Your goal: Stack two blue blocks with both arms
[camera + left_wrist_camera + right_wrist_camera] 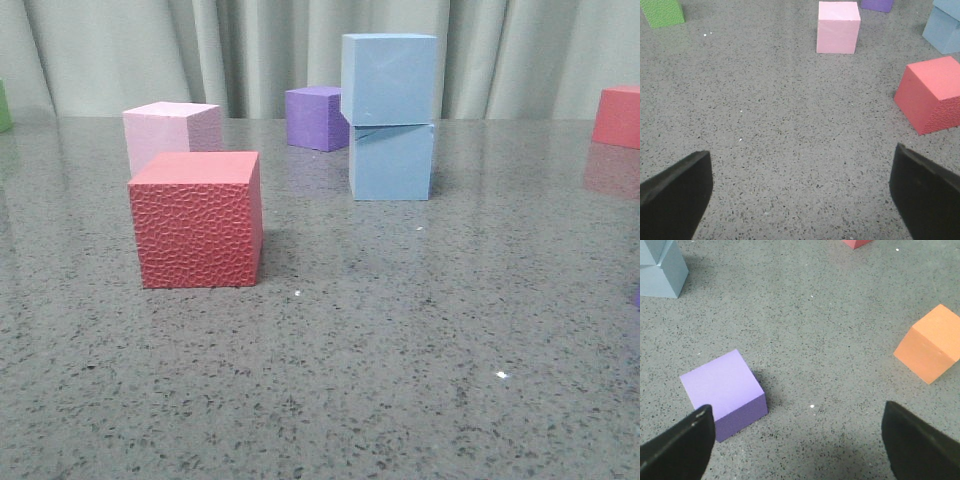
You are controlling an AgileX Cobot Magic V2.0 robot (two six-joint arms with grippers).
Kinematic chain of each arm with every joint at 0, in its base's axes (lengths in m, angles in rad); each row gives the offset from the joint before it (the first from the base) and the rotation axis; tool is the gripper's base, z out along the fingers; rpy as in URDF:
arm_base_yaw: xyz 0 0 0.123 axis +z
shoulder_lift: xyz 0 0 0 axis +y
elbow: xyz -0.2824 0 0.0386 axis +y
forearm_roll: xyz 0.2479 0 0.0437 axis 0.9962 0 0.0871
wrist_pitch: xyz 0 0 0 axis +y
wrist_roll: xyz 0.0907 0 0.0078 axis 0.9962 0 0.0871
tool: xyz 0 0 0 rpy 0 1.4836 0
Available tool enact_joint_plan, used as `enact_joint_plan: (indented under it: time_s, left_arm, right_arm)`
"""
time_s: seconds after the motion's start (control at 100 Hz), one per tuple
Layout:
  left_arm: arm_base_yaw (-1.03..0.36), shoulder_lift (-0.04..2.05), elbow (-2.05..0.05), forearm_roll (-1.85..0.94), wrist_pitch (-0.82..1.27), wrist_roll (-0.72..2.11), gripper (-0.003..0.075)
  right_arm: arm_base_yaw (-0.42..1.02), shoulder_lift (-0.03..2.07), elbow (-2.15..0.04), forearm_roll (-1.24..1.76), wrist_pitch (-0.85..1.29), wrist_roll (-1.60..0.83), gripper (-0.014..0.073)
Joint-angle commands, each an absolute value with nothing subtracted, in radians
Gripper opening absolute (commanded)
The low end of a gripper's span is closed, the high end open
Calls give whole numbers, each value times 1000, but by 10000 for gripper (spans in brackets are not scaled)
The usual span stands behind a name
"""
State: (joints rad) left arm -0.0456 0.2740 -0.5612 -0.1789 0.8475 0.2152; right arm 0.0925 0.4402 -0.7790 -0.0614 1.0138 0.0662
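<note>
Sitting nearest in the front view is the red pebble-textured cube (197, 221), alone on the speckled grey table (400, 380), with a pale pink cube (170, 133) just behind it on the left. Farther back and toward the middle stand the two blue blocks, the upper blue block (389, 79) resting on the lower blue block (391, 162), turned slightly so the edges do not line up; a thin crack line runs near the top of the lower one's front face. A darker purple cube (318, 117) sits just left of the stack and a little farther back, and a plain red cube (619, 116) lies at the far right edge; a sliver of a green cube (4, 105) shows at the far left edge. No face of any cube carries readable writing or a label. The left gripper (800, 195) hangs over bare table with its fingers spread wide and nothing between them, well apart from the stack. The right gripper (797, 440) is likewise spread wide and empty, a lighter purple cube (724, 392) just beside one finger (677, 450) and an orange cube (930, 344) farther off. Behind everything hangs a pale pleated curtain (150, 50).
</note>
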Motion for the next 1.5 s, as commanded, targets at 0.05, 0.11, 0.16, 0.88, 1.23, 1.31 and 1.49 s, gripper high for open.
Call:
enact_joint_plan:
  time_s: [0.05, 0.11, 0.16, 0.88, 1.23, 1.31, 1.49]
  left_arm:
    - [-44, 285, -586, -203, 775, 204, 692]
    - [-44, 285, -586, -203, 775, 204, 692]
    - [-44, 285, -586, -203, 775, 204, 692]
    - [-44, 285, -586, -203, 720, 204, 209]
    - [-44, 285, -586, -203, 720, 206, -19]
    - [-44, 285, -586, -203, 720, 206, -19]
    - [-44, 285, -586, -203, 720, 206, -19]
  right_arm:
    - [87, 438, -782, -81, 924, 56, 664]
    - [87, 438, -782, -81, 922, 56, 664]
    - [87, 438, -782, -81, 920, 56, 659]
    - [87, 438, -782, -81, 880, 56, -53]
    - [87, 438, -782, -81, 880, 56, -68]
    - [87, 438, -782, -81, 880, 56, -68]
    - [87, 438, -782, -81, 880, 56, -68]
